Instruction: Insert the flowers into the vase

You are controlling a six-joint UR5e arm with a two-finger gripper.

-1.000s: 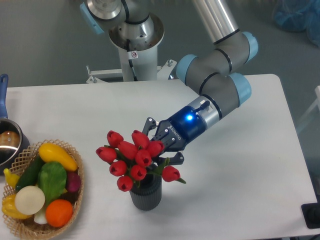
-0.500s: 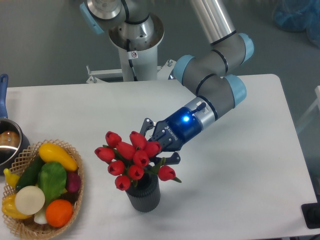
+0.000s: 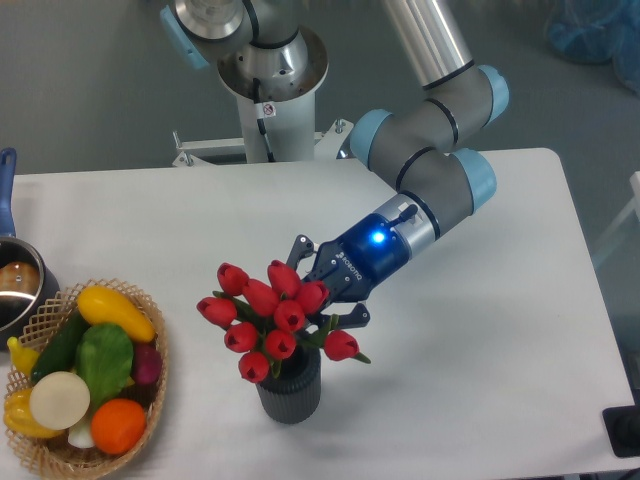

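Tool point(image 3: 318, 292) fingers pinch the flowers point(image 3: 272, 318), stems down in the vase point(image 3: 290, 394).

- The flowers point(image 3: 268, 318) spread wider than the vase point(image 3: 290, 392), covering its mouth from above.
- The gripper point(image 3: 318, 292) crowds the blooms' far-right side; its fingers are hidden behind them, so that gap is hard to judge.
- The wicker basket point(image 3: 150, 398) and steel pot point(image 3: 14, 285) block the table's point(image 3: 480, 380) left edge.
- Bare tabletop lies toward the right edge and near-right corner.
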